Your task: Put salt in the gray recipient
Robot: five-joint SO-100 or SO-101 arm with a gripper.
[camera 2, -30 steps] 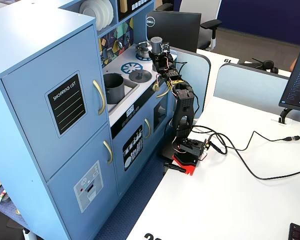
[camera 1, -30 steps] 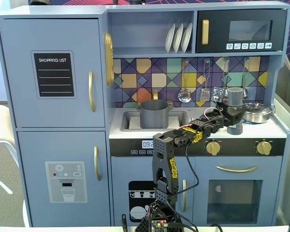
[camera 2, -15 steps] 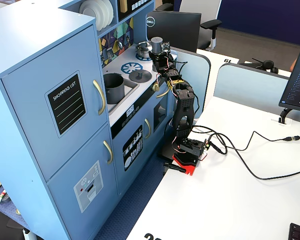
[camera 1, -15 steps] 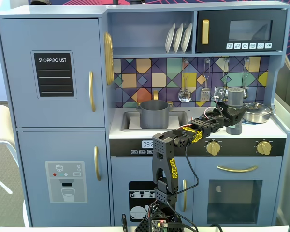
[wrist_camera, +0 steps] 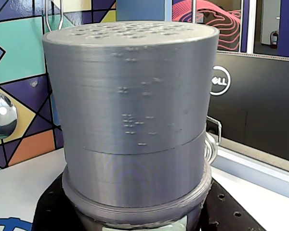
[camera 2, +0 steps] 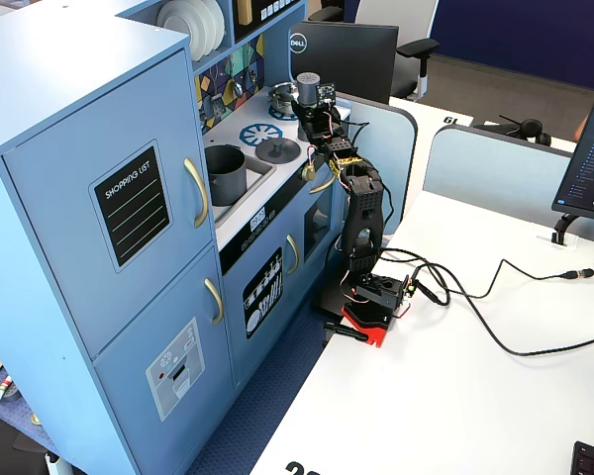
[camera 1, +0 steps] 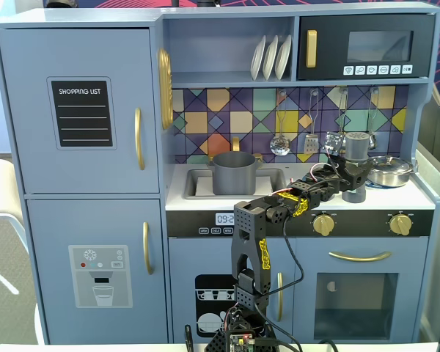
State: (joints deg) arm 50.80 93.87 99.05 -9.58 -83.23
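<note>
Salt barely moved since last frame, gripper clamped around it; the gray recipient is well apart from jaws.

Steel pan, plates, Dell monitor

I've got the salt filling my wrist view — gray ribbed cylinder, upright, perforated top visible, black gripper parts flanking its base, white counter beneath.
</note>
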